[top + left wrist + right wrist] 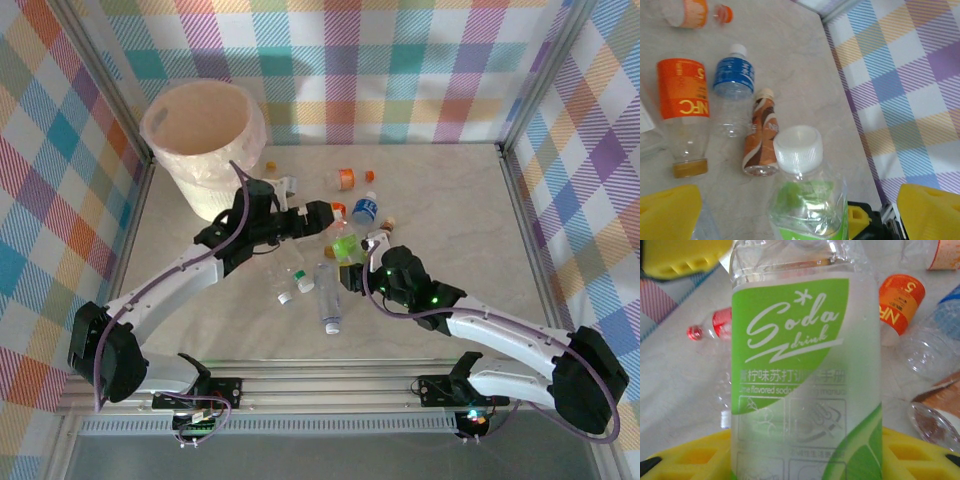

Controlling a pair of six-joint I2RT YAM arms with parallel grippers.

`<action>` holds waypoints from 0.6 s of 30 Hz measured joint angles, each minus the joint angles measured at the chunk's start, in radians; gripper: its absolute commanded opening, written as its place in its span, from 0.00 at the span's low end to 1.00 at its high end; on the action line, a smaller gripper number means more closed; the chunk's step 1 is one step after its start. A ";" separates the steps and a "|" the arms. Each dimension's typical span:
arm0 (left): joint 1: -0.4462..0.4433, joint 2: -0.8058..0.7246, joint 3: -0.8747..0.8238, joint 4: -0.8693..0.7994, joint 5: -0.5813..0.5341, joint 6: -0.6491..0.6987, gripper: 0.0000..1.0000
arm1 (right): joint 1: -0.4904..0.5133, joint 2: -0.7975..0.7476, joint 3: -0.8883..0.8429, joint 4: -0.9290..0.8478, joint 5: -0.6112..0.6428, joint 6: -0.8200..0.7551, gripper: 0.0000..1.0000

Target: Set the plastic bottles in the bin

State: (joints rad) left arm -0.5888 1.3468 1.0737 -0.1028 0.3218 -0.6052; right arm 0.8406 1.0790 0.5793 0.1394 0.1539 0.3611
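Note:
A clear bottle with a green "Soda drink" label and a white cap is up off the table. My right gripper is shut on its lower body, one yellow finger on each side. My left gripper is open, and its yellow fingers stand wide apart on either side of the bottle's neck without touching it. From above, both grippers meet at this bottle mid-table. The cream bin stands at the far left, behind the left arm.
On the table lie an orange NFC bottle, a blue-labelled one, a brown-labelled one and a red-labelled one. Three clear bottles lie nearer the arm bases. Checked walls enclose the table.

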 measured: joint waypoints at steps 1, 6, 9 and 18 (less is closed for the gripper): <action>-0.003 0.000 -0.004 0.008 0.008 0.004 1.00 | 0.000 0.000 0.008 0.006 -0.002 0.005 0.40; -0.006 0.000 -0.006 0.032 0.044 0.023 1.00 | 0.000 0.037 0.069 0.056 -0.032 0.003 0.41; -0.013 0.000 -0.006 0.035 0.066 0.034 0.97 | 0.000 0.070 0.093 0.103 -0.061 -0.004 0.41; -0.027 0.000 -0.006 0.035 0.069 0.049 0.89 | 0.000 0.131 0.121 0.221 -0.112 -0.015 0.42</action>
State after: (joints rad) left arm -0.6159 1.3468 1.0672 -0.0677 0.3912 -0.5560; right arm 0.8406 1.2098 0.6998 0.3603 0.0418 0.3458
